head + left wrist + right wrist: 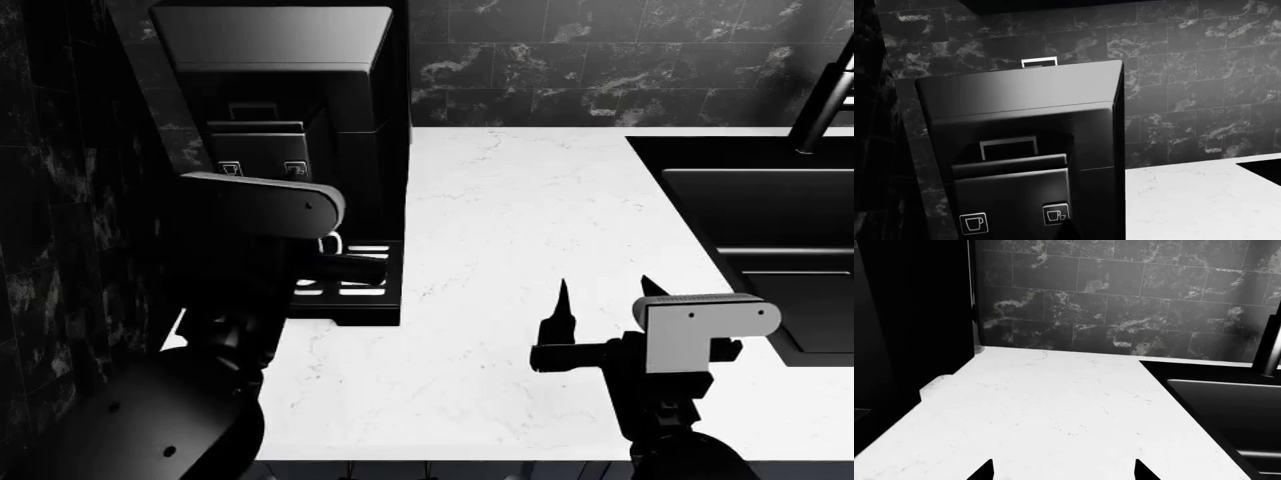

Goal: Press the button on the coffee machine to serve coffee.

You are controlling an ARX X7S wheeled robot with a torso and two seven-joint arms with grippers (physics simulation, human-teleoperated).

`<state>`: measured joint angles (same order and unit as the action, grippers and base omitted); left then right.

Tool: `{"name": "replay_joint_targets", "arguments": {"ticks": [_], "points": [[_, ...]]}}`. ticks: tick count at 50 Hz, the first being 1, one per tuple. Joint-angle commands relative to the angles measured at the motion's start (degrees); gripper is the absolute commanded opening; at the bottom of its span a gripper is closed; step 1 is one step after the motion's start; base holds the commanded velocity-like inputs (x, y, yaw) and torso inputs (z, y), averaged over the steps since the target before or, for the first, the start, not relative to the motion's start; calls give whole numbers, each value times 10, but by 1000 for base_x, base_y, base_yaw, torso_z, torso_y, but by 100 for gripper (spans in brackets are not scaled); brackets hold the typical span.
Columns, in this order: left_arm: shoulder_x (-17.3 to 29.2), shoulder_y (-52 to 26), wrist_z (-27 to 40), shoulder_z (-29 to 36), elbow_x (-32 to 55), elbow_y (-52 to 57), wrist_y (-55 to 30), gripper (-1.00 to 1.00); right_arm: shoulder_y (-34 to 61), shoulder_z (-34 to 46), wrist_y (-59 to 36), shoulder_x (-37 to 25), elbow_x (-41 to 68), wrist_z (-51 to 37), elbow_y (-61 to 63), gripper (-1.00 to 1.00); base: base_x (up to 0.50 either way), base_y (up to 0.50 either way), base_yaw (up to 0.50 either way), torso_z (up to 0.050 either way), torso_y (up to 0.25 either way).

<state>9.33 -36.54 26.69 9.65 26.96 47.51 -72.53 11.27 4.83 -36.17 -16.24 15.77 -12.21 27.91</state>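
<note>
The tall black coffee machine (1021,130) stands against the dark tiled wall, at the counter's far left in the head view (280,60). Its front panel has two white-outlined cup icons: a single cup (973,223) and a double cup (1055,214). My left gripper (1069,232) shows as one dark pointed tip, jaws together and empty, just under the double-cup icon and very close to the panel. In the head view my left wrist housing (260,205) hides it, above the slotted drip tray (354,285). My right gripper (603,290) is open and empty over the white counter; it also shows in the right wrist view (1063,472).
A black sink (761,230) with a dark faucet (827,95) is set into the white marble counter (521,220) at the right. The sink (1227,405) also shows in the right wrist view. A dark wall runs along the left of the machine.
</note>
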Motion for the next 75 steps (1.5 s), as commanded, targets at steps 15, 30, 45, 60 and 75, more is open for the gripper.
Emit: {"name": "replay_joint_targets", "arguments": {"ticks": [15, 30, 45, 60, 75], "points": [[9, -6, 2, 9, -12, -71, 50, -100, -1, 3, 8, -2, 5, -5, -7, 100, 0, 0, 0, 0, 0], [12, -15, 3, 8, -5, -76, 48, -100, -5, 1, 7, -6, 9, -10, -1, 100, 0, 0, 0, 0, 0], [16, -18, 2, 21, -5, -93, 61, -100, 0, 8, 9, -6, 11, -11, -9, 100, 0, 0, 0, 0, 0], [19, -11, 5, 25, -8, -112, 78, -100, -2, 11, 15, -7, 13, -12, -16, 100, 0, 0, 0, 0, 0], [22, -12, 2, 36, -5, -120, 89, -100, -4, 12, 21, -9, 15, -14, -20, 100, 0, 0, 0, 0, 0]]}}
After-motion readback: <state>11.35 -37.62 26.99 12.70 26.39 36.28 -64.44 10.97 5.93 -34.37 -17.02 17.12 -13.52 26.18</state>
